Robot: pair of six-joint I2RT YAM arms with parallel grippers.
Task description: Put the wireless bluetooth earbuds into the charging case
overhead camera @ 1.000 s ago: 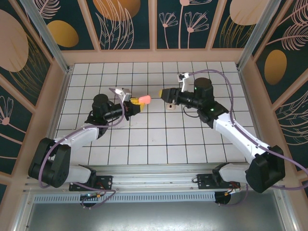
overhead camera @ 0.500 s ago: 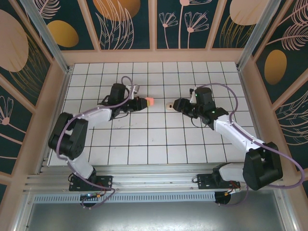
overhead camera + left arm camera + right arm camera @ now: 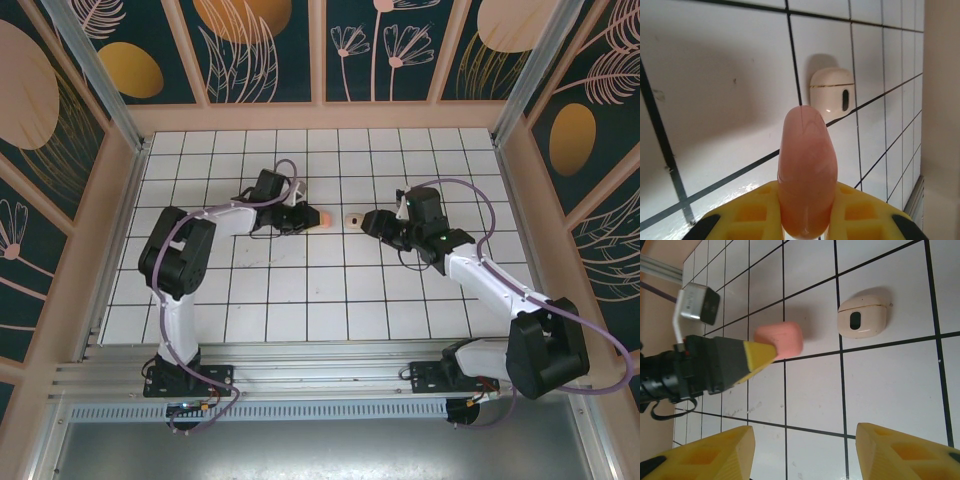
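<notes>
The left gripper (image 3: 302, 216) is squeezed shut on the pink case (image 3: 314, 215), with a yellow finger on each side of it. The case is up off the white tiled table (image 3: 330, 290), held out to the right. A second ago this arm was held higher and the case sat a bit more to the left and farther back. Now the arm is stretched out and the case has come closer to the beige oval (image 3: 352, 218). The oval lies flat on a tile, just right of the case but not touching it. It has a dark spot in its middle and it has not moved. The right gripper (image 3: 372, 221) is just to the right of the oval. Its two yellow fingers (image 3: 710, 452) stand apart with nothing between them. A second ago it was farther back and more to the left, and now it has pulled a little to the right.
</notes>
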